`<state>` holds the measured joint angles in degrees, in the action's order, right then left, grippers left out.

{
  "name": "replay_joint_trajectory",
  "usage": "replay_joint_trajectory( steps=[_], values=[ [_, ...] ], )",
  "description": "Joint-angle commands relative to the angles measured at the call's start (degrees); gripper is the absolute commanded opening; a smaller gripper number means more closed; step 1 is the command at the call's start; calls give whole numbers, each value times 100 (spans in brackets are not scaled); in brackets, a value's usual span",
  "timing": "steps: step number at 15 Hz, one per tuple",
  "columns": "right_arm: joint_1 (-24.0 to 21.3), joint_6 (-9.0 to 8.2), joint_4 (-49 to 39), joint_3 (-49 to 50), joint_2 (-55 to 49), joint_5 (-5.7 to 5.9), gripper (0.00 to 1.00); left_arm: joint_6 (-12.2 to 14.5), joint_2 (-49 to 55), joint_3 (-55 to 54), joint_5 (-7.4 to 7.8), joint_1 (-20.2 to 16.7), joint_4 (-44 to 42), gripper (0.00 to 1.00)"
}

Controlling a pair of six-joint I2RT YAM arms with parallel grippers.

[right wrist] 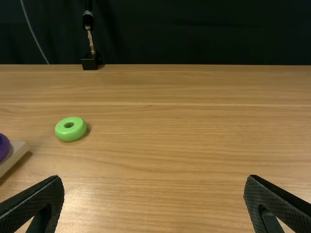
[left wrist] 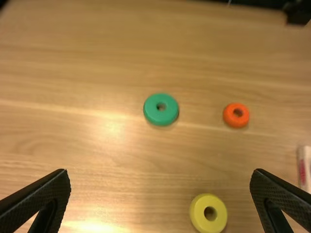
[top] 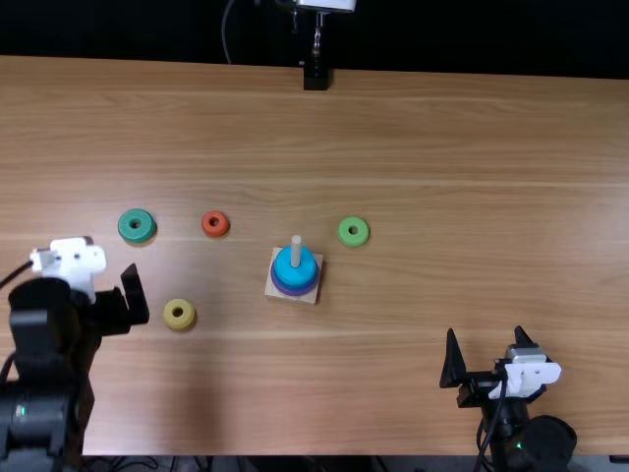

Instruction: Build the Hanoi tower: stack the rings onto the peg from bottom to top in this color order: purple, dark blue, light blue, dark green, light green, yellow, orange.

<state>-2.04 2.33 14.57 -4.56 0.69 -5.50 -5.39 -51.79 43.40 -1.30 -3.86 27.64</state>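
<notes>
My left gripper [left wrist: 160,172] and right gripper [right wrist: 153,178] are both released, fingers spread; the dark green ring [left wrist: 161,119] lies ahead of the left, presumably due next; the peg [top: 296,250] stands between them, light blue ring [top: 283,267] uppermost, likely sited there for either's reach.

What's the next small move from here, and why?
I'd bring the open left gripper over the dark green ring, ready to grasp. The light blue ring tops the stack on the peg, so dark green looks next in the order, and it lies loose on the table.
</notes>
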Motion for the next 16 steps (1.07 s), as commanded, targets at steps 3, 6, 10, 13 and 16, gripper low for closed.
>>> replay_joint_trajectory(
  steps=[3, 6, 10, 13, 16],
  values=[
    [-68, 10, 374, 368, -69, -20, 100, -20, -1685, 1681, 35, -36, 1782, 100],
    [-68, 10, 374, 368, -69, -30, 100, 33, -2942, 3017, 46, -19, 3174, 100],
    [-68, 10, 374, 368, -69, -20, 100, 75, -4120, 3737, 35, 113, 3153, 100],
    [-68, 10, 374, 368, -69, -20, 100, 54, -4788, 3860, 46, 219, 2330, 100],
    [-68, 10, 374, 368, -69, -20, 100, 54, -5394, 4001, 25, 307, 1455, 100]
  ],
)
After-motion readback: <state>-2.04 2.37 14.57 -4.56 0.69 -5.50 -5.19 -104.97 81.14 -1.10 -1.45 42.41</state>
